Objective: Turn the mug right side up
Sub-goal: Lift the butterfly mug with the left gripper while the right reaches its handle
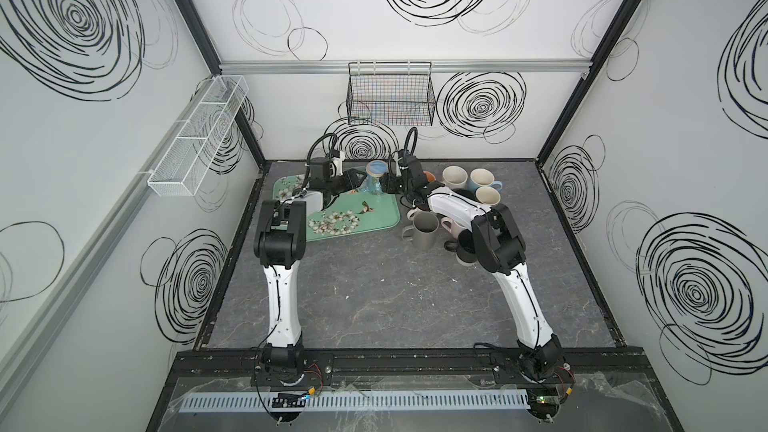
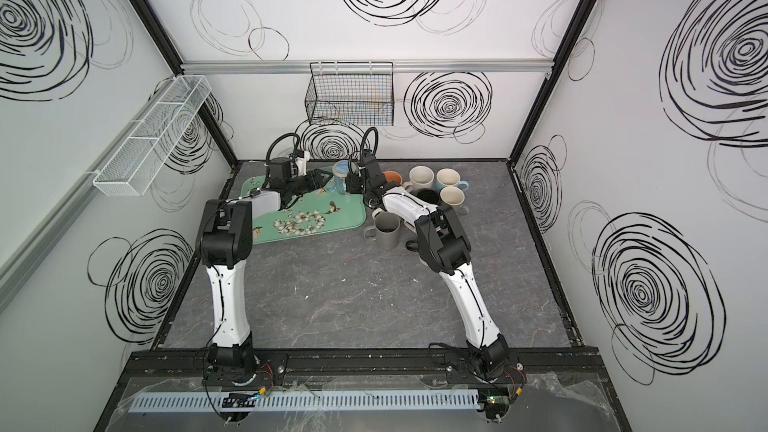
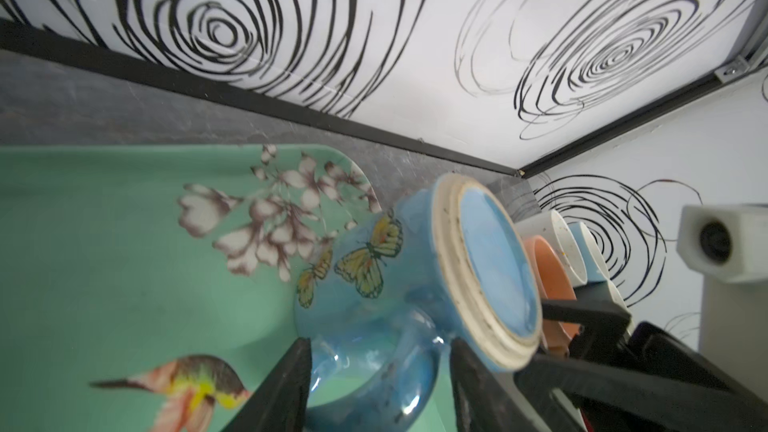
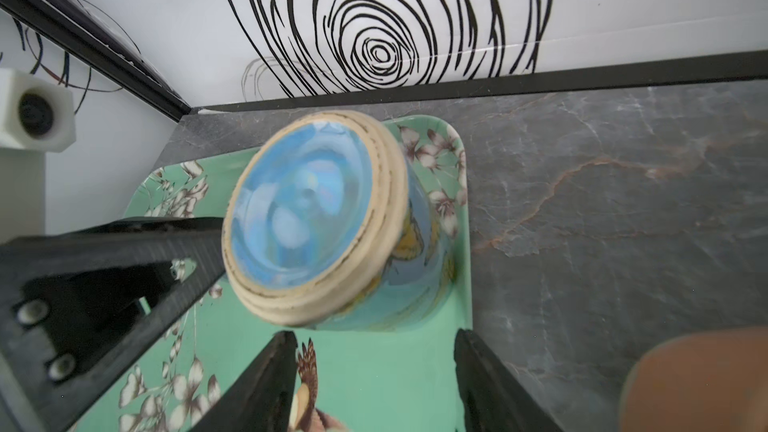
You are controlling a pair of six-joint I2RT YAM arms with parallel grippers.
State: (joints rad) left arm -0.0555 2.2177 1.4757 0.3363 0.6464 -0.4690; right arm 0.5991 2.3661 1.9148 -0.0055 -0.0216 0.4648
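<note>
A blue mug point(image 1: 375, 178) point(image 2: 341, 178) with butterflies stands bottom up on the green flowered tray point(image 1: 374, 222) point(image 2: 345, 218), its cream-ringed base on top. In the left wrist view the mug point(image 3: 374, 268) leans a little, and my left gripper point(image 3: 380, 351) point(image 1: 360, 185) is part open around its handle, one finger on each side of the loop. My right gripper point(image 4: 376, 342) point(image 1: 388, 187) stands open on the mug's other side. Its tips are just short of the mug point(image 4: 316, 218), with only tray point(image 4: 395, 388) between them. The mug's mouth is hidden.
Several mugs crowd the table right of the tray: a grey one point(image 1: 424, 231), cream ones point(image 1: 454, 176), a blue one point(image 1: 482, 179), an orange one point(image 1: 430, 176) and a black one point(image 1: 465, 243) under my right arm. A wire basket point(image 1: 390, 97) hangs on the back wall.
</note>
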